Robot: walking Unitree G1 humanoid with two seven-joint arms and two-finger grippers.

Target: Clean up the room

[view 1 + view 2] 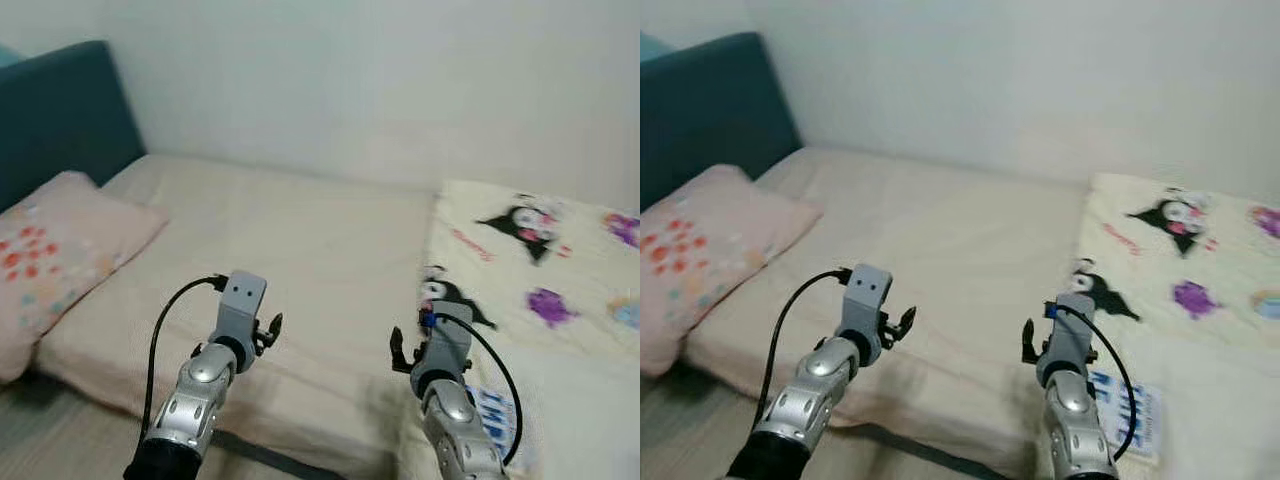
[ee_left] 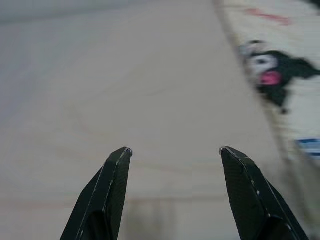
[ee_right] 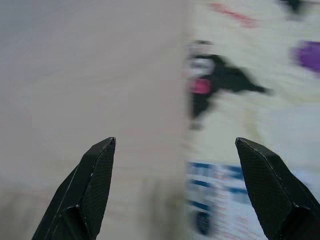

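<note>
A wide bed with a plain beige sheet [image 1: 300, 260] stands before the robot, and its near edge runs across the lower part of the head views, just under both wrists. Behind the bed a pale bare wall [image 1: 400, 80] closes the far side, and on the robot's left a dark teal padded headboard [image 1: 55, 110] closes that end. A soft pink pillow with red and pale blue dots [image 1: 60, 265] lies against the headboard and reaches the near edge of the mattress. On the robot's right a cream blanket printed with black cartoon figures and purple shapes [image 1: 540, 270] covers the bed; its straight left border runs from the wall toward the near edge. Between the pillow and this border the beige sheet is flat and open, which leaves wide room for the arms. A small flat white package with blue print [image 1: 1130, 410] lies on the blanket near the front edge, just beside the right wrist. The left gripper [image 2: 175, 152] hangs over the open sheet, its two black fingers wide apart and holding nothing. The right gripper [image 3: 175, 142] hangs over the blanket's border, its fingers also spread wide and empty, with the package just beneath them in the wrist view.
</note>
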